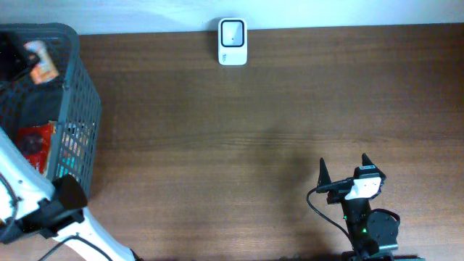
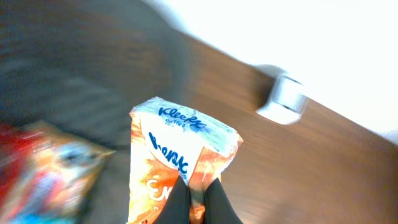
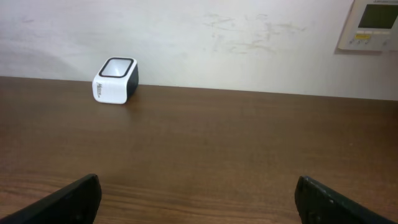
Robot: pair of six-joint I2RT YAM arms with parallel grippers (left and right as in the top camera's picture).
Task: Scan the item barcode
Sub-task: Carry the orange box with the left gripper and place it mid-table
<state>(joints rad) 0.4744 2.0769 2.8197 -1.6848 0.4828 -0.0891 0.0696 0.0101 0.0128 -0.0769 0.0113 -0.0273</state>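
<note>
Overhead, 1 dark brown wooden table [image 1: 217,145] carries 1 small white box-shaped barcode scanner [image 1: 232,42] at its far edge and 1 grey plastic mesh basket [image 1: 80,94] at its left end. Within the basket's outline show 1 shiny red packet [image 1: 32,141] and, at the far corner, 1 orange-and-white soft tissue pack [image 1: 45,64]. The right gripper [image 1: 343,168] sits by the table's near right edge, its 2 black fingers spread wide with nothing between them.

In the left wrist view, the left gripper [image 2: 198,186] has its 2 dark fingers pressed together on the tissue pack's [image 2: 180,149] lower edge, pinching it. The pack bears blue lettering. 1 blurred red packet [image 2: 56,168] lies to its lower left, and the 1 barcode scanner [image 2: 283,99] stands well apart on the table beyond.

In the right wrist view, the right gripper [image 3: 199,196] shows 2 fingertips [image 3: 68,199] at the bottom corners, far apart. The barcode scanner [image 3: 115,79] stands at the far left by the white wall, and 1 beige wall panel [image 3: 370,25] hangs at the top right.
</note>
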